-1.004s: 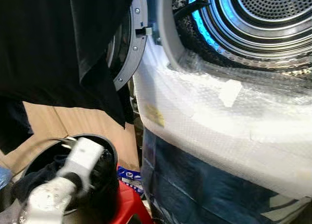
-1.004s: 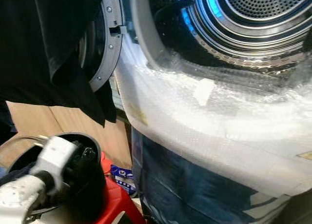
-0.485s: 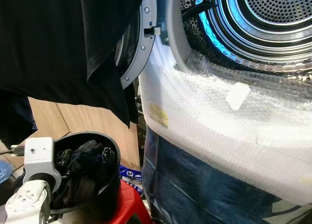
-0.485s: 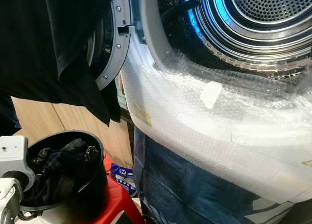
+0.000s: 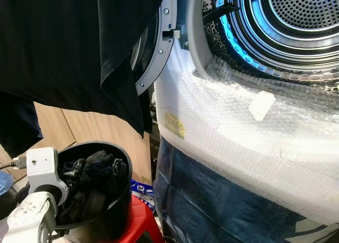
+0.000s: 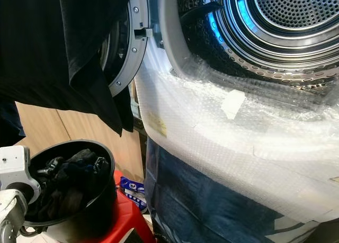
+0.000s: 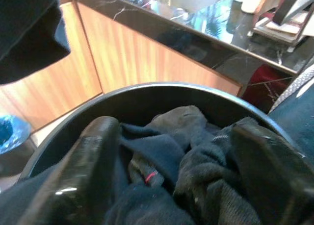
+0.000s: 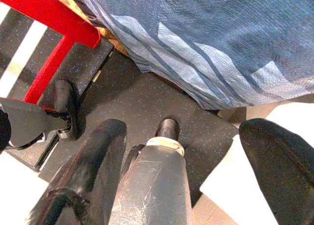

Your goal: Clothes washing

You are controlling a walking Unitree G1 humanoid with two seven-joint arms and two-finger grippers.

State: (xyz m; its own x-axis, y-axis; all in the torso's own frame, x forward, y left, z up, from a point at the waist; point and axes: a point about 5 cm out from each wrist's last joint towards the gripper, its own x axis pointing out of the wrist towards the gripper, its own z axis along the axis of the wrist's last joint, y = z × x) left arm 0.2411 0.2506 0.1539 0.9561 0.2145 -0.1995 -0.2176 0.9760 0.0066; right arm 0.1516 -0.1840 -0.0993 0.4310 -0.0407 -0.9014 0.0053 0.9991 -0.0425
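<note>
Plainly, the risk here sits in the grab itself. The left gripper (image 7: 169,186) hovers with its two black fingers spread wide over the dark clothes (image 7: 186,151) heaped in the black bucket (image 5: 117,163), which stands on a red stool (image 5: 139,222) just beside the washing machine's front. Nothing is between the fingers yet — they straddle the pile, one near the bucket's wall. If that finger comes down on the rim instead of inside it, I judge the bucket could tip or slide on the stool, since nothing visibly pins it there.

The clothes are tangled — a knitted dark piece lies over a smoother one with a small red tag — so a pinch may lift several at once, or only a loose corner that slips free on the way up. The drum (image 5: 296,20) stands open and lit, above and to the right of the bucket, with bubble wrap (image 5: 249,132) taped over the machine's front below the opening. A trailing sleeve could snag on that wrap or on the door's edge (image 5: 159,47).

A large black garment (image 5: 69,47) hangs across the upper left of the head views, hiding much of the door; it may brush the arm as it rises.

The right gripper (image 8: 186,181) hangs idle toward the floor, fingers apart and empty, near a blue striped tarp (image 8: 206,43).
</note>
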